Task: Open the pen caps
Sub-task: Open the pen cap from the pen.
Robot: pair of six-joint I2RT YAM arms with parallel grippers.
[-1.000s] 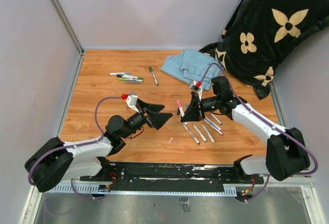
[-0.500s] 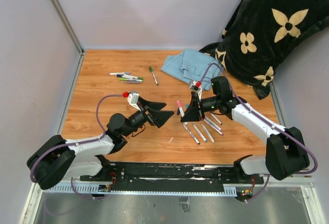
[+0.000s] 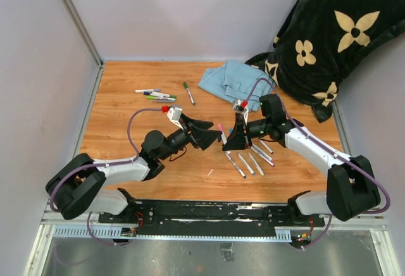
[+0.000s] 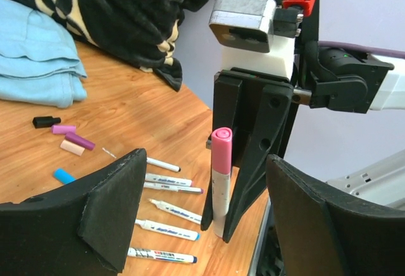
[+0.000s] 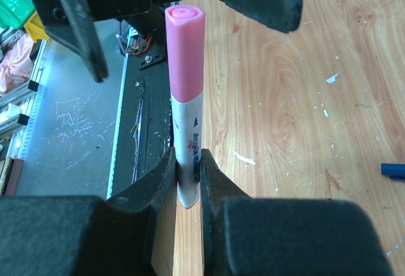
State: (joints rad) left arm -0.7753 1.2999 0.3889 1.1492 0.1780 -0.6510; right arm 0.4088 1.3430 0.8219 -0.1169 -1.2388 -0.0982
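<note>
Over the wooden table (image 3: pixel 126 143), the right arm bends inward, its right claw (image 3: pixel 235 138) pinching a marker (image 5: pixel 188 156) by the barrel, roughly upright with the pink cap (image 4: pixel 221 150) on top. The left arm stretches toward it, the left claw (image 3: pixel 212 133) spread wide on either side of that cap.

left gripper (image 4: pixel 205 162) is hovering facing the right one, fingers (image 4: pixel 114 213) gaping wide; right gripper (image 5: pixel 188 181) is pinching a pink-capped marker (image 5: pixel 187 130) upright.
</note>
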